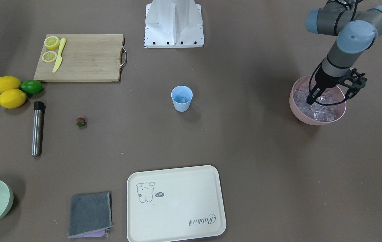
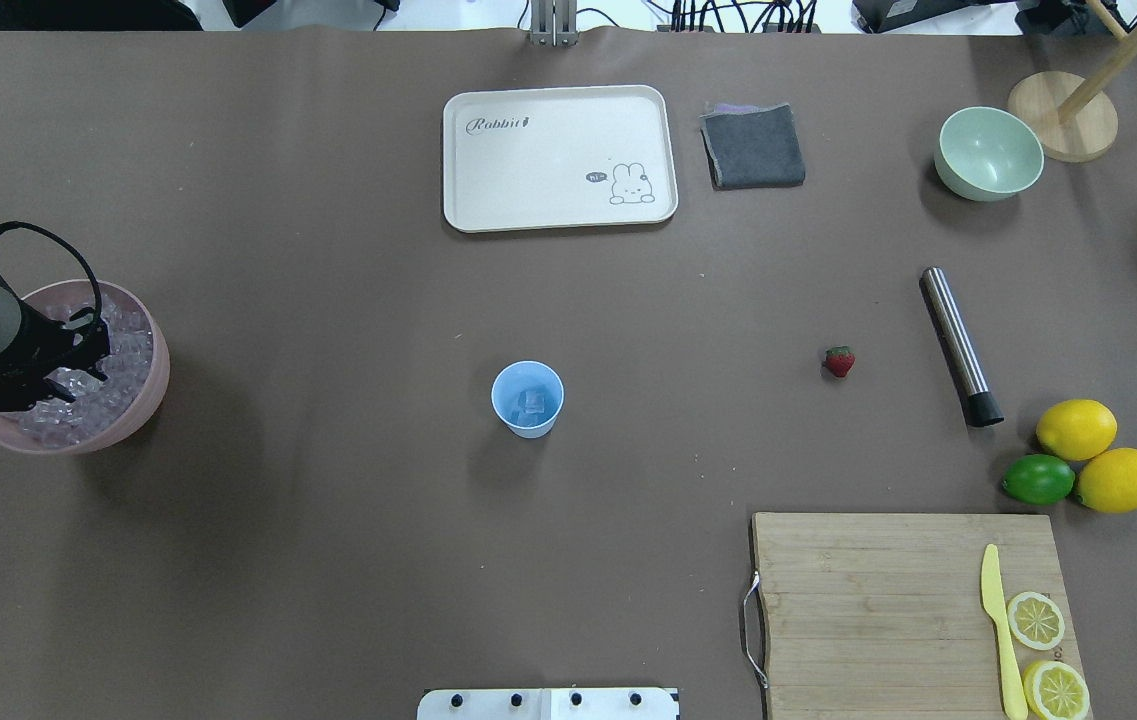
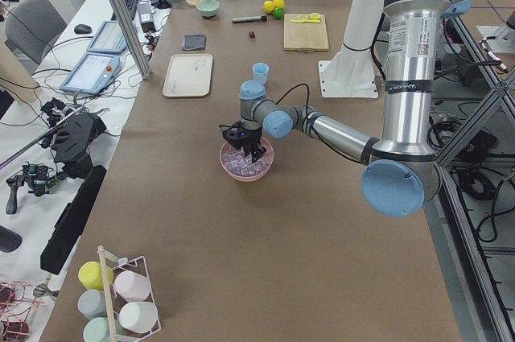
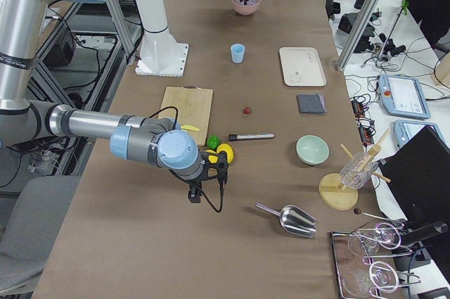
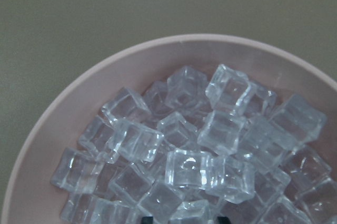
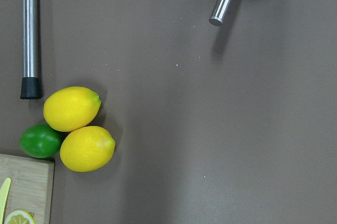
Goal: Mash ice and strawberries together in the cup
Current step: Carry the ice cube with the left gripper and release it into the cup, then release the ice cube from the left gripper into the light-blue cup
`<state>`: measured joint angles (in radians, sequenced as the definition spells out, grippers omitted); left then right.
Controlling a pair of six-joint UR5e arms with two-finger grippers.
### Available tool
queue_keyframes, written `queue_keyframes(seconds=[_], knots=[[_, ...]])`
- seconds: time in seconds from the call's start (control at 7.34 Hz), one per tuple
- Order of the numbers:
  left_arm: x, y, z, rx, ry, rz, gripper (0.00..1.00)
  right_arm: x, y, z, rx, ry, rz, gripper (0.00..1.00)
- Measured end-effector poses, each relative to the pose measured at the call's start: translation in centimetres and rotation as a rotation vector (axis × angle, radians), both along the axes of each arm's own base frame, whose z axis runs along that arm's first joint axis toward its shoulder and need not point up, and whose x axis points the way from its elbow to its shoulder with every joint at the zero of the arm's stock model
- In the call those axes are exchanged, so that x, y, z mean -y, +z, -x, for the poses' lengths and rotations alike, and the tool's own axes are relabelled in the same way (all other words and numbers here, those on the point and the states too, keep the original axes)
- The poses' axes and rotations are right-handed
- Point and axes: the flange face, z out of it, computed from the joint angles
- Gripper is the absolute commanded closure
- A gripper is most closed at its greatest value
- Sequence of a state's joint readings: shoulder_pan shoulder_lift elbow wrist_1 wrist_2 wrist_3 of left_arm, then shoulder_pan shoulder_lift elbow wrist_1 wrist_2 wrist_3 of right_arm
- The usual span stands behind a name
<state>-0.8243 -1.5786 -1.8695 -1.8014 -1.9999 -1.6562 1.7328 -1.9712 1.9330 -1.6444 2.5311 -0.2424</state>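
1. Far left: your left tool (image 1: 330, 97) hangs over the pink bowl (image 1: 303, 116) with its fingers about half open and nothing between them. The tips are down at the ice (image 5: 200, 150) heaped inside, and I cannot tell whether they touch it. The cubes look hard, glassy and slick. I'd expect one to squirt out of a glancing pinch, so close on two flat, opposite faces of a cube on top of the heap.
2. Centre: the cup (image 2: 528, 425) stands upright and alone on the desk (image 2: 328, 520), with at least one cube already in it. It looks light and likely to tip if knocked, so bring the ice in from above the rim.
3. Right: the strawberry (image 2: 839, 361) lies on the desk, well apart from the cup and near the steel rod (image 2: 958, 345). It is small and probably soft, so take it lightly across the body.
4. Far right: your right tool (image 4: 200, 186) hovers by the lemons (image 2: 1076, 428). It is wide open.
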Motion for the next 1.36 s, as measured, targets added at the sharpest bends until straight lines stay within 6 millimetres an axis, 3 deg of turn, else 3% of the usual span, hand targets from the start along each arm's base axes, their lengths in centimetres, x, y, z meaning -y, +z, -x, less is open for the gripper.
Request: queue_keyframes(seconds=[0.41, 0.68, 0.82, 0.95, 1.09, 1.23, 1.36], knots=[[-0.1, -0.2, 0.0, -0.001, 0.002, -0.002, 1.00, 0.0, -0.1, -0.1, 0.000, 0.003, -0.001, 0.00], [-0.2, -1.8, 0.5, -0.016, 0.006, -0.010, 1.00, 0.0, -0.1, -0.1, 0.000, 0.004, -0.001, 0.00], [-0.4, -3.6, 0.8, -0.030, 0.012, -0.008, 1.00, 0.0, -0.1, -0.1, 0.000, 0.004, -0.001, 0.00], [-0.4, -6.1, 0.7, -0.054, 0.020, -0.011, 1.00, 0.1, -0.1, -0.1, 0.000, 0.003, -0.002, 0.00], [0.5, -10.0, -0.4, -0.085, 0.028, -0.033, 1.00, 0.1, -0.2, -0.1, -0.001, 0.002, -0.003, 0.00], [2.0, -14.3, -2.4, -0.119, 0.040, -0.066, 1.00, 0.2, -0.2, -0.1, -0.001, 0.002, -0.004, 0.00], [2.7, -18.9, -5.6, -0.156, 0.075, -0.103, 1.00, 0.3, -0.3, -0.1, -0.001, 0.001, -0.007, 0.00]])
